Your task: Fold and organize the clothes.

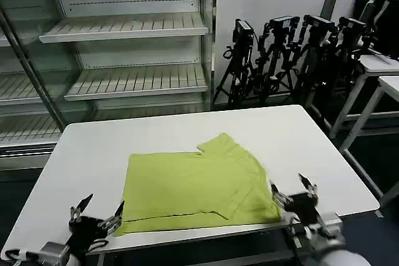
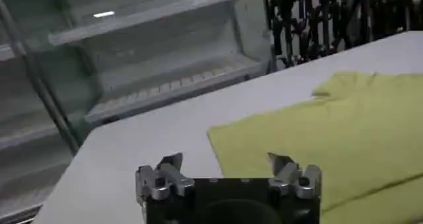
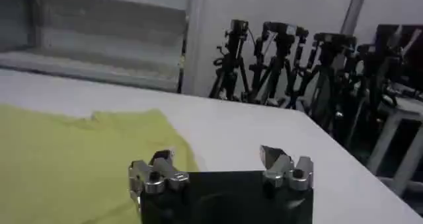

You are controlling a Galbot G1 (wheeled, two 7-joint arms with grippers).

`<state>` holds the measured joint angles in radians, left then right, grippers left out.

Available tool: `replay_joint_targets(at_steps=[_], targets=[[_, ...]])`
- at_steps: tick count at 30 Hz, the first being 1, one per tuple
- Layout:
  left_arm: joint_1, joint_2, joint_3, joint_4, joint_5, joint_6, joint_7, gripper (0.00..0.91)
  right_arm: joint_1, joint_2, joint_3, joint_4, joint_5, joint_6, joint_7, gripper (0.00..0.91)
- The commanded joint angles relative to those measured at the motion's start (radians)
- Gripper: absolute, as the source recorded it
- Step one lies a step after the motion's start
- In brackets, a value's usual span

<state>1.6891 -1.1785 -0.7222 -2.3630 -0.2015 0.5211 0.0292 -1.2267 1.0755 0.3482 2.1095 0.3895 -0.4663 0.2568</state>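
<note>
The clothes are one lime T-shirt [image 1: 198, 184], lying flat and partly folded on the white table [image 1: 93, 147], with a sleeve and collar part sticking out toward the back. My left gripper [image 1: 98, 209] stands open at the shirt's front left corner, holding nothing. My right gripper [image 1: 292, 188] stands open at the shirt's front right corner, also holding nothing. The left wrist view has the shirt [image 2: 337, 129] ahead of the open left gripper [image 2: 227, 162]. From the right wrist, the shirt [image 3: 73, 159] lies beside the open right gripper [image 3: 217, 156].
Bare wire shelves [image 1: 124, 29] stand behind the table at the left. A cluster of black tripods with cameras [image 1: 293, 54] stands at the back right. Another white table [image 1: 380, 73] is at the far right. The table's front edge runs just under both grippers.
</note>
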Motion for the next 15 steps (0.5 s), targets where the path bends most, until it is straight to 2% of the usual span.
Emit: replay_joint_targets(at_steps=[1, 3, 7, 11, 15], targets=[[-0.279, 0.126, 0.08, 0.22, -0.06, 0.011, -0.006, 0.907, 0.449, 0.081, -0.258, -0.254, 0.011, -0.057, 0.067, 0.907], [-0.364, 0.168, 0.112, 0.293, -0.081, 0.021, -0.007, 0.907, 0.537, 0.141, -0.311, -0.383, 0.011, -0.058, 0.067, 0.907], [-0.469, 0.207, 0.157, 0.395, -0.105, 0.044, -0.004, 0.907, 0.65, 0.195, -0.345, -0.518, 0.005, -0.066, 0.049, 0.907], [-0.586, 0.214, 0.212, 0.475, -0.129, 0.056, 0.009, 0.907, 0.753, 0.261, -0.362, -0.69, 0.005, -0.074, 0.024, 0.907], [-0.66, 0.221, 0.254, 0.563, -0.143, 0.057, 0.036, 0.907, 0.779, 0.293, -0.363, -0.781, 0.012, -0.075, 0.031, 0.907]])
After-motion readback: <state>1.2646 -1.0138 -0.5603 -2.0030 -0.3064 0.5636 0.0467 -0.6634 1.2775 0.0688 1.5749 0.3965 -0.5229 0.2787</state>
